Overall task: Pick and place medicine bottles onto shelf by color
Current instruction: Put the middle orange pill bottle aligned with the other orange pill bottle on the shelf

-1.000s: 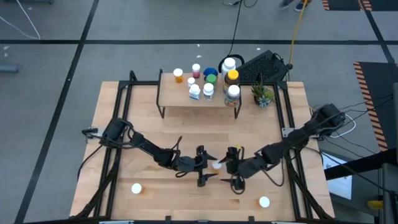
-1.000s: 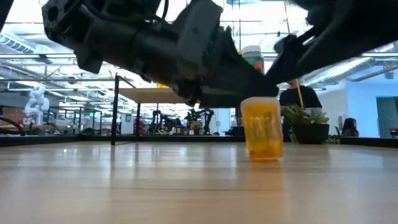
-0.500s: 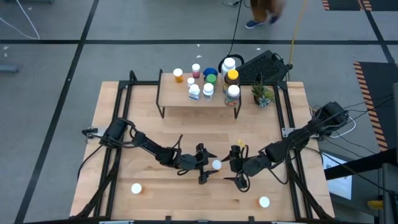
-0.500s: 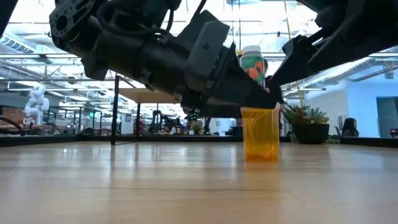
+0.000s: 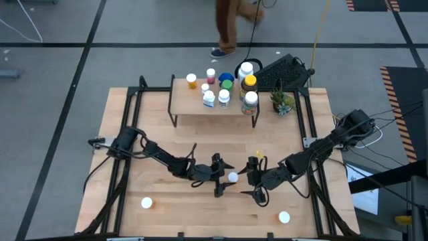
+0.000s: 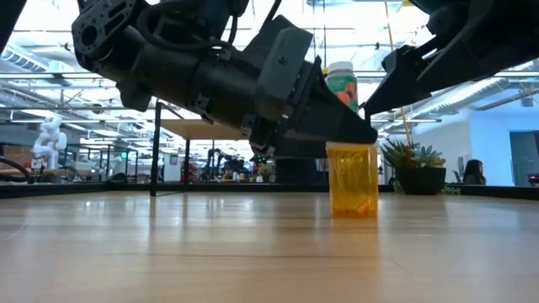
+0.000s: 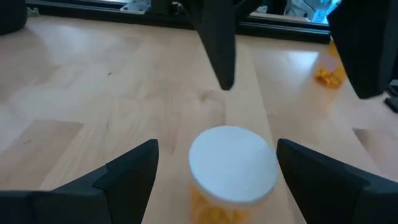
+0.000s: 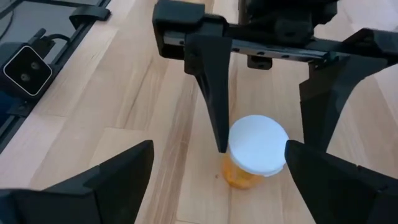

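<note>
Now | both claws low, spread | left claw (image 5: 224,180), right claw (image 5: 250,179) flank orange bottle (image 5: 233,177)

Orange bottle (image 7: 231,180) — cut off below (left wrist view); its label perhaps unreadable — blurred.

Orange bottle (image 5: 232,177) with a white cap stood upright on the counter (image 5: 134,134), near its front middle, its translucent body plain in the low view. Two more white-capped orange bottles (image 5: 146,203) (image 5: 284,217) stood apart near the front corners. The shelf (image 5: 187,104), a light-wood board on black legs, stood at the back edge. It carried a cluster of upright bottles (image 5: 224,90), white, orange, blue, green and amber.
</note>
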You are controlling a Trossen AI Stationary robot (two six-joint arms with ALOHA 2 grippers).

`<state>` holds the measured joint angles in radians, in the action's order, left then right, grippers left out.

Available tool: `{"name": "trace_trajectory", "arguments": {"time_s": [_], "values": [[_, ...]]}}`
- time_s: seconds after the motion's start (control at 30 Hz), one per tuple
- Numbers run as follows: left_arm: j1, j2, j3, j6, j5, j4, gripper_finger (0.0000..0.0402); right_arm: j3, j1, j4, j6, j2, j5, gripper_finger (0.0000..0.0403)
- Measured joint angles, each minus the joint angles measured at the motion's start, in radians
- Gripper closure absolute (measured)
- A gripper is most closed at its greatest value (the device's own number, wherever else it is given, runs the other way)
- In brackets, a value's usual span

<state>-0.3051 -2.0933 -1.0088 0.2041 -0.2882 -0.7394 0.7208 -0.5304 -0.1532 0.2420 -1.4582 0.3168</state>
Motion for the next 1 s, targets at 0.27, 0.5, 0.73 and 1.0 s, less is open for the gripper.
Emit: {"name": "trace_trajectory", "arguments": {"time_s": [0.27, 0.5, 0.73, 1.0], "values": [[0.006, 0.000, 0.000, 0.009, 0.030, 0.005, 0.0088, 0.000, 0.000, 0.000, 0.000, 0.000, 0.000, 0.0044], [0.006, 0.000, 0.000, 0.007, 0.035, 0.005, 0.0135, 0.000, 0.000, 0.000, 0.000, 0.000, 0.000, 0.0044], [0.006, 0.000, 0.000, 0.002, 0.036, 0.012, 0.0171, 0.001, 0.000, 0.000, 0.000, 0.000, 0.000, 0.0044], [0.005, 0.000, 0.000, -0.001, 0.035, 0.017, 0.0180, 0.001, 0.000, 0.000, 0.003, 0.000, 0.000, 0.0044]]}}
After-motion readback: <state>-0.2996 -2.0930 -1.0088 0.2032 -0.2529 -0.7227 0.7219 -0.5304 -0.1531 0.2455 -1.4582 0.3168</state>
